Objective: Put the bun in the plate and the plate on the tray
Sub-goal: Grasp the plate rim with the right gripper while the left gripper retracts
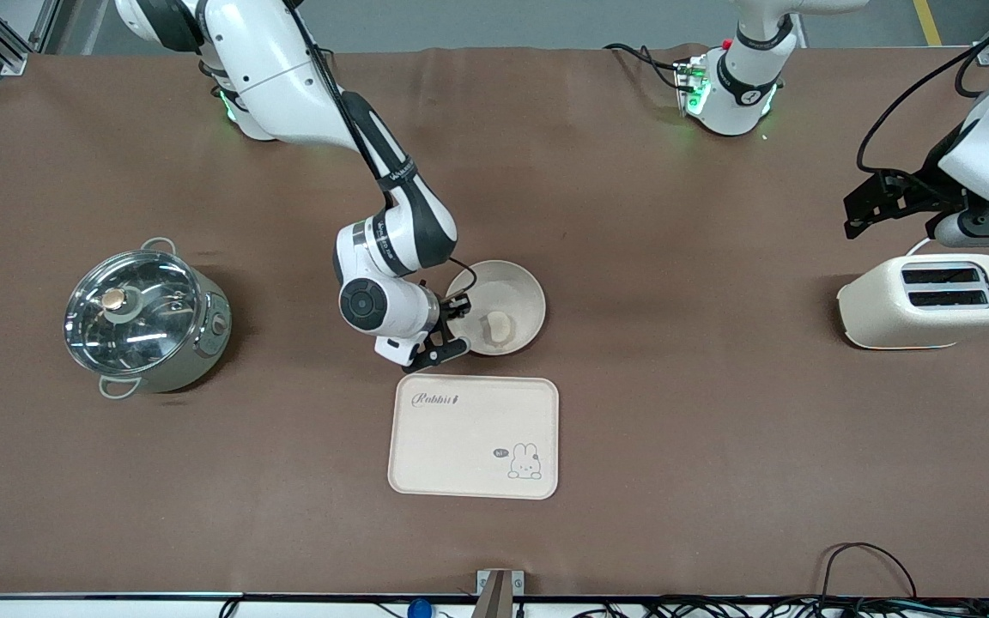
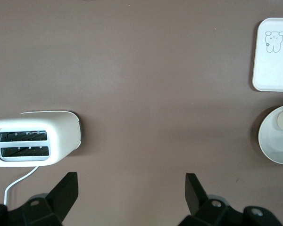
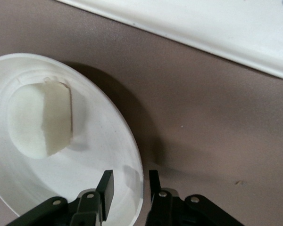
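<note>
Lying nearest the front camera, the tray point(image 1: 474, 437) sits flat on the brown table point(image 1: 632, 515), its "Rabbit" lettering and small rabbit drawing showing and its surface bare. Just farther from the camera, apart from the tray by a narrow strip of table, sits the plate point(image 1: 518, 296) with the bun point(image 1: 499, 325) resting inside it, toward the tray side. The right gripper point(image 1: 452, 324) is down at the plate's rim on the side toward the right arm's end; in the right wrist view its fingers point(image 3: 105, 187) straddle the rim, one inside the dish and one outside, close together with the thin rim between them, though whether they actually press on it cannot be made out. The gripper body hides part of the rim in the front view. Toward the right arm's end stands a steel pot point(image 1: 144, 320) with a glass lid, well apart from the plate. Toward the left arm's end a cream toaster point(image 1: 929, 301) stands, and the left gripper point(image 1: 881, 202) waits in the air over the table beside it, its jaws wide apart and holding nothing.
</note>
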Motion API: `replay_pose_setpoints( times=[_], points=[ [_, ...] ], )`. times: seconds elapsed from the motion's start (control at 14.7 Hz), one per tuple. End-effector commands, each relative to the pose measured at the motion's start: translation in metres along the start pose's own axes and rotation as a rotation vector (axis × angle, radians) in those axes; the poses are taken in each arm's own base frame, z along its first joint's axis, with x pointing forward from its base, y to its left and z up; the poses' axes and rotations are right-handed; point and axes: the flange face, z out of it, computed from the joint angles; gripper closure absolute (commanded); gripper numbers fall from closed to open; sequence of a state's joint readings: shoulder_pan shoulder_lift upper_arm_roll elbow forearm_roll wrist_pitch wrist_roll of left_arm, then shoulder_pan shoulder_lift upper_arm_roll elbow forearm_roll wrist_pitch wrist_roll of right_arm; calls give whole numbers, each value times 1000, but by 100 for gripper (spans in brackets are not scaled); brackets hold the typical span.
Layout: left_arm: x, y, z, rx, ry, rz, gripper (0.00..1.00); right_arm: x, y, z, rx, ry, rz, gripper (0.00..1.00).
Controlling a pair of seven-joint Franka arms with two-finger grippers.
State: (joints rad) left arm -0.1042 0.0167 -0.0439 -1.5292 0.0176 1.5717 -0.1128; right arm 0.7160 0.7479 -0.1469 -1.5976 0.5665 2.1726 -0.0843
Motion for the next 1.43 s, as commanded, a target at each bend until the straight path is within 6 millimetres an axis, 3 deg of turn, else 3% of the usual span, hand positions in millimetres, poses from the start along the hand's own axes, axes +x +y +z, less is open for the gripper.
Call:
replay_pose_setpoints(
  times=[0.0, 0.41, 1.09, 1.36],
  points=[
    [0, -1, -3, -7, 3, 23, 0, -2, 0, 3, 13, 7, 4, 75],
    [9, -37, 6, -14, -7, 109, 0, -3, 1, 5, 10, -1, 2, 87],
    [18, -41, 2, -18, 10, 92, 0, -4, 3, -1, 17, -21, -10, 98],
    [19, -46, 2, -25, 10, 88, 0, -6, 3, -13, 32, -41, -1, 99]
  ],
)
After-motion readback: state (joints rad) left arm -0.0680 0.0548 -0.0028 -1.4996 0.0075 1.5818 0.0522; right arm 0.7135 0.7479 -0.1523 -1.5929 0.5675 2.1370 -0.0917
